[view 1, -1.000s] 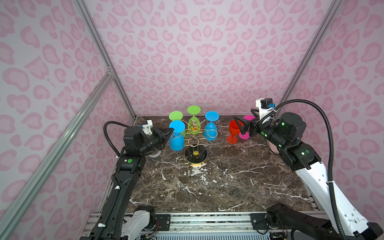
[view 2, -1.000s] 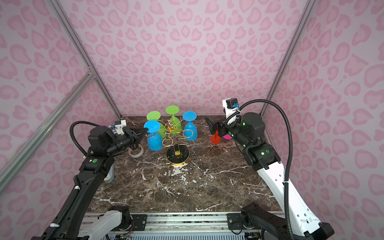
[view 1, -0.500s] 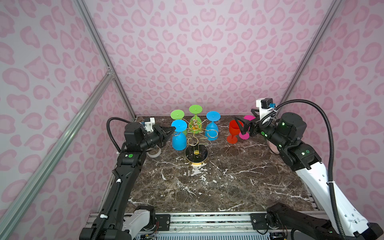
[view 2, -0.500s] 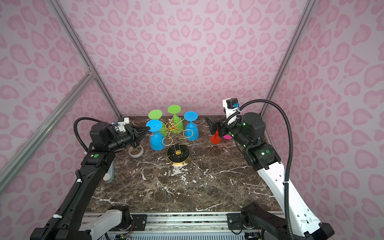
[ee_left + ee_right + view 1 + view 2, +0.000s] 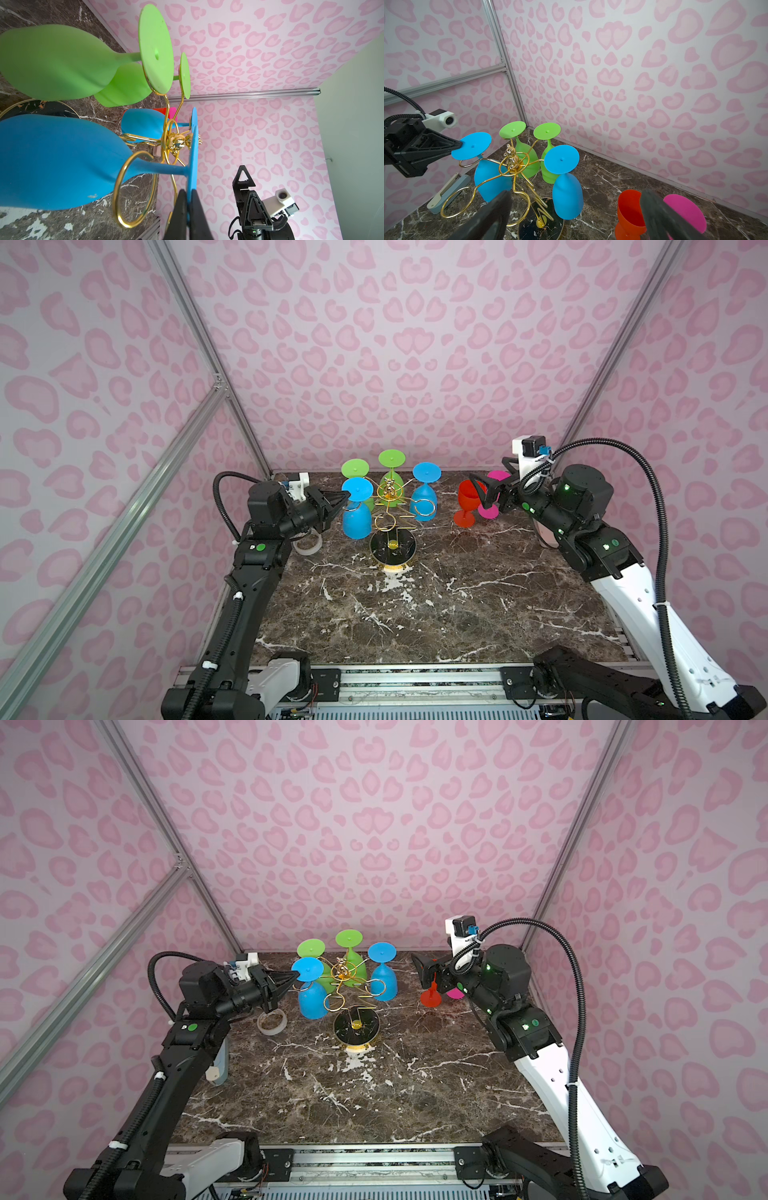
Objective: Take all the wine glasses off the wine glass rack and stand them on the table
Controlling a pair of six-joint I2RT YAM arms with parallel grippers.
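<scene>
Left wrist view: shows the left hand [image 5: 188, 194] clamped on the edge of the round foot of the matte blue plastic wine glass [image 5: 52, 160], hung bowl-down on the thin gold wire wine glass rack [image 5: 176, 143]. Keeps the same pinch as a second ago; shifts the foot only a little in both top views. Means grasp made, removal not: leaves the stem threaded through the gold loop [image 5: 115, 191] just ahead of the fingertips. Probably calls for sliding the stem out through that loop's gap before pulling back toward the wrist.

Holds the right hand [image 5: 484, 492] spread wide as before, gripping nothing, just beside the upright red plastic wine glass [image 5: 467, 497] and the pink one [image 5: 685, 209] on the dark marble worktop [image 5: 415, 614].

Hides the contact itself behind the black fingers [image 5: 280, 981] in a top view. Crops the blue bowl's rim and the finger roots at the wrist frame's edge. Blurs the right fingers up close. Leaves the facing of the loop's gap hard to judge.
</scene>
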